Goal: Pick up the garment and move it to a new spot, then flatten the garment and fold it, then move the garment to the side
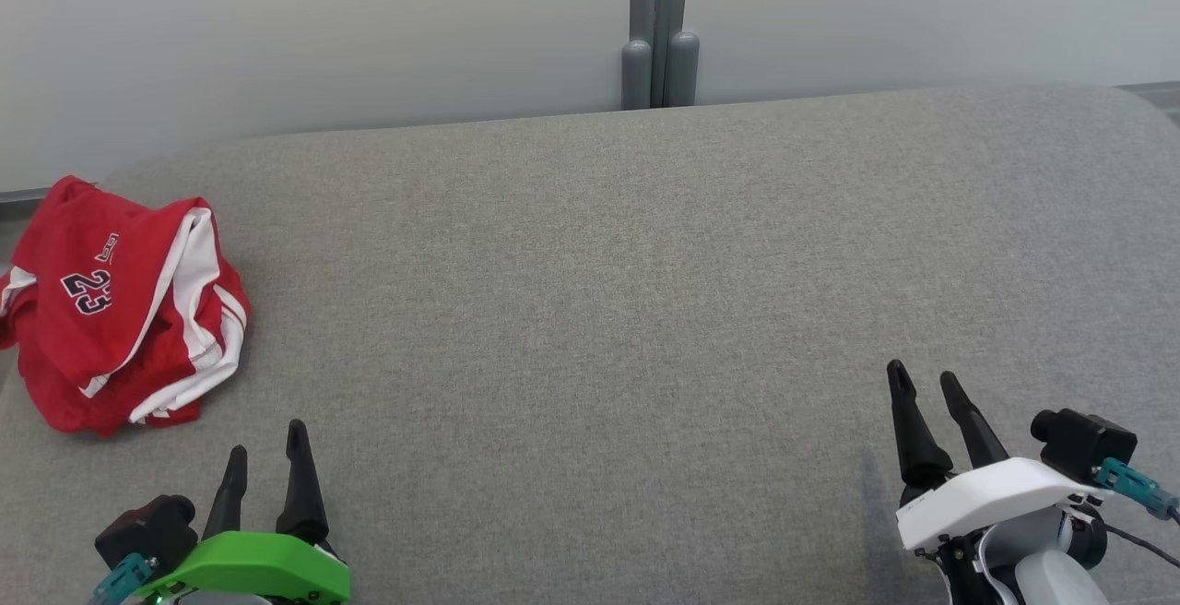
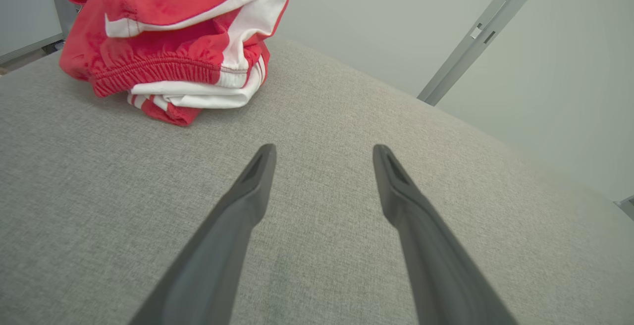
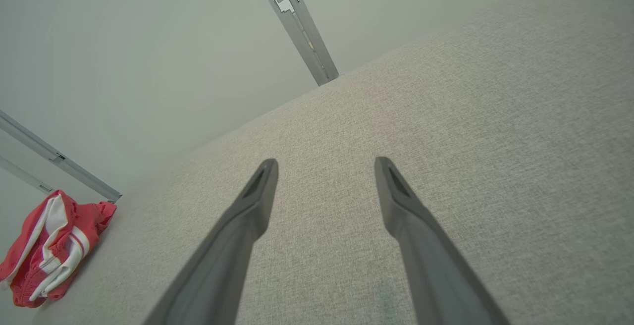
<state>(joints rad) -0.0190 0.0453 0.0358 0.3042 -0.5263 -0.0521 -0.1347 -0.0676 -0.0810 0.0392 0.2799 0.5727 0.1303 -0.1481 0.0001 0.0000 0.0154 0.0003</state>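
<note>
With the pickup not yet begun, the left gripper (image 1: 267, 439) and right gripper (image 1: 923, 373) hung open and empty, so the left one likely needed to reach the crumpled red shorts (image 1: 120, 310) just beyond it.

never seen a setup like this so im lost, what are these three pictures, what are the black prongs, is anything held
These are three cameras on one two-armed robot. The wide picture is from its head, looking down at a grey fabric surface. The left gripper, with green housing, is at lower left; the right gripper, with white housing, at lower right. The other two pictures come from a camera on each wrist, looking along that gripper's two dark fingers: the prongs. A crumpled red and white garment marked 23 lies at the surface's left edge. Both grippers are open and hold nothing.
</note>
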